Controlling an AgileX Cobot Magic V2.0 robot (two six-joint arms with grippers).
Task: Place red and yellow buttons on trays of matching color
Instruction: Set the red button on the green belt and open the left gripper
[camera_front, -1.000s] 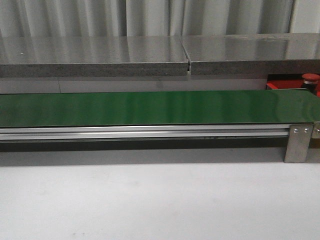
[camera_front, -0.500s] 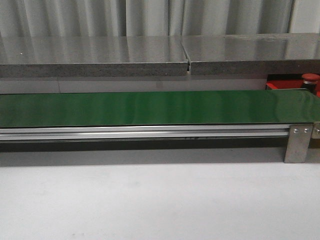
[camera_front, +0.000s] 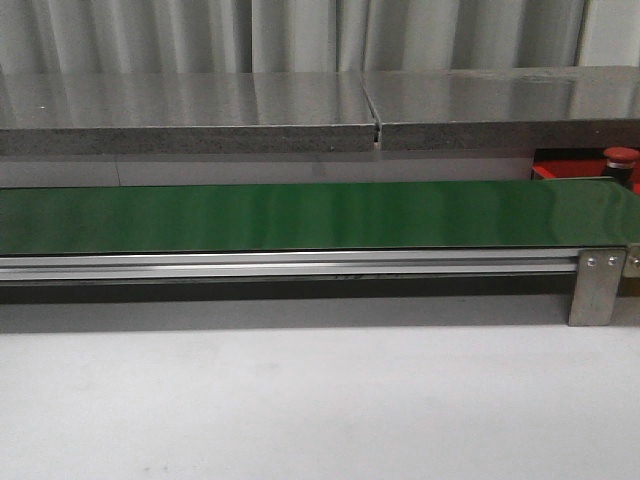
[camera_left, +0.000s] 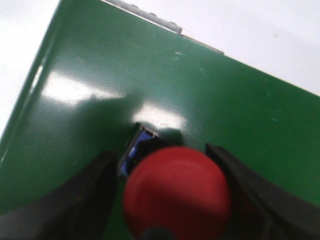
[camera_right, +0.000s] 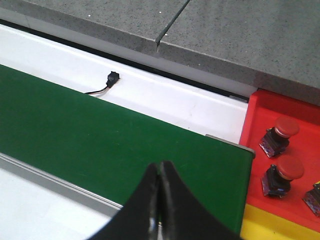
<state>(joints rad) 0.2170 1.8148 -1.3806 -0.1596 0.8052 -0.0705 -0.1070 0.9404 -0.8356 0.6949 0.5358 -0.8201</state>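
Where the red button (camera_left: 177, 192) stands on the green belt (camera_left: 225, 115), between the left hand's (camera_left: 170, 200) spread fingers (camera_left: 95, 185) with neither finger touching it, its cap looks hard, glossy and probably slippery; the squared dark body beneath offers surer purchase. The right hand (camera_right: 159, 200), closed and empty, hangs beside the red tray (camera_right: 252, 125) holding at least three buttons (camera_right: 279, 135).

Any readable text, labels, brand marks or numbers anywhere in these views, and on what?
None readable.
Red buttons on the red tray: no marking legible.
Red button between the left pincer fingers: cap plain.
Green belt: no print.
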